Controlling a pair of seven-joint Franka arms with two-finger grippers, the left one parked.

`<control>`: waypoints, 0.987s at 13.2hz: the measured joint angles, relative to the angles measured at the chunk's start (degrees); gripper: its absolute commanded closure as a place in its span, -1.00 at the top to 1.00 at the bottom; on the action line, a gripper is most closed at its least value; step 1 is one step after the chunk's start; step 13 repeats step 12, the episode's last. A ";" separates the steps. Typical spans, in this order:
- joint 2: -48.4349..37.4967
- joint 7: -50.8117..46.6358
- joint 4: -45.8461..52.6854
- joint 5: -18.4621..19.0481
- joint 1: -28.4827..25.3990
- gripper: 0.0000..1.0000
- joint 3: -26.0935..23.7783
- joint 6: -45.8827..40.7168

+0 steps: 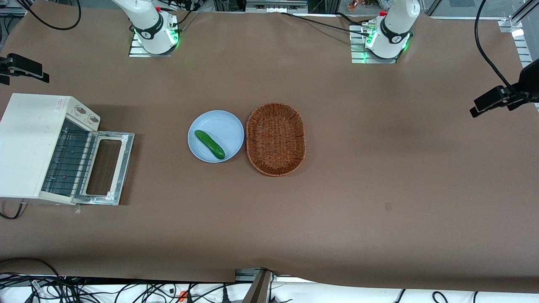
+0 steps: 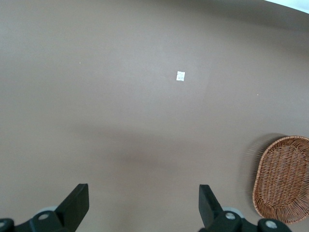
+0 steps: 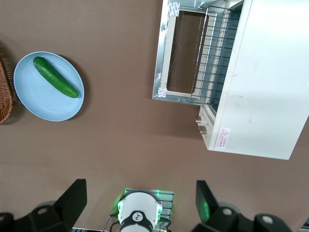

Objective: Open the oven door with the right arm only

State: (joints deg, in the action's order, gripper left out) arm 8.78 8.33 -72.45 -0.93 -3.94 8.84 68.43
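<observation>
The cream-white toaster oven (image 1: 29,143) stands toward the working arm's end of the table. Its oven door (image 1: 124,162) is folded down flat on the table in front of the oven, shiny inner frame up, and the wire rack (image 1: 69,160) inside is exposed. The silver handle is hidden. In the right wrist view the door (image 3: 163,58) and oven (image 3: 270,77) lie far below. My right arm's gripper (image 3: 140,191) hangs high above the table at the toaster oven's end, open and empty, well apart from the door. It is at the left edge of the front view.
A light blue plate (image 1: 210,122) with a green cucumber (image 1: 209,144) sits mid-table, beside a brown wicker basket (image 1: 276,139). The plate (image 3: 38,101) and cucumber (image 3: 55,76) also show in the right wrist view. Black grippers hang at both table ends.
</observation>
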 measured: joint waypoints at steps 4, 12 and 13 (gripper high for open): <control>-0.41 0.01 -1.07 0.00 0.00 1.00 0.13 1.47; 0.12 0.01 -1.06 -0.01 -0.44 1.00 0.10 5.95; 0.12 0.01 -1.06 -0.01 -0.44 1.00 0.10 5.95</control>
